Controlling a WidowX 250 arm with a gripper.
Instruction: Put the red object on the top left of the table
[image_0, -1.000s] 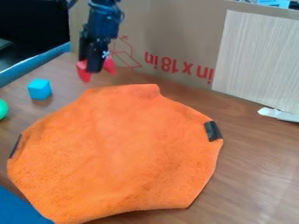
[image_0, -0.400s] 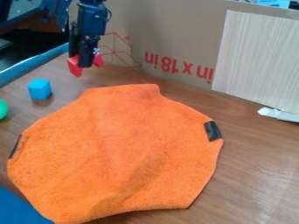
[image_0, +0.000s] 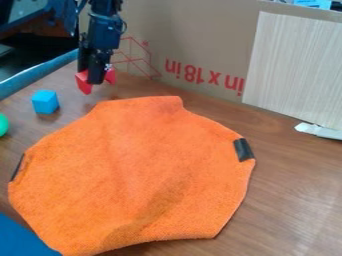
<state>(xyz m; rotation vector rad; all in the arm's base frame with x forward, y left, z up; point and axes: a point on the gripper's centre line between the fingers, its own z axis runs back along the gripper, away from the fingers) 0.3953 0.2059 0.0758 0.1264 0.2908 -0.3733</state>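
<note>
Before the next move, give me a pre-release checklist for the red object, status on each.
1. Red object in the claw: ok, red shows on both sides of it.
2. Over the table's top left part, as the camera sees it: ok.
3. Clear of the blue cube: ok, the cube is off to the left in the picture with a gap between.
4. Clear of the orange cloth: ok, the object is beyond the cloth's far edge.
5. Red object resting on the table: cannot tell, contact isn't clear from this angle.
6. Red object released: not ok, the claw has it.
</note>
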